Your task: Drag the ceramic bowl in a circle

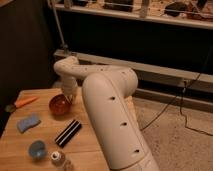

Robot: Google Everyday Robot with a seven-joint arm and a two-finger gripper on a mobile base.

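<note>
Orange-red ceramic bowl is sitting toward the back left of the wooden table, with the gripper resting on its right rim.
The jaws are pressing together, seemingly pinching that rim, so the grasp is looking done. Nothing is showing the circle under way, so I am judging the whole drag is remaining.

Bowl sits toward the table's far side, gripper down at its right rim. Carrot lies left of the bowl, by the edge. Sponge is nearer, left; bar to its right. Dish nearest, jar just right of it
</note>
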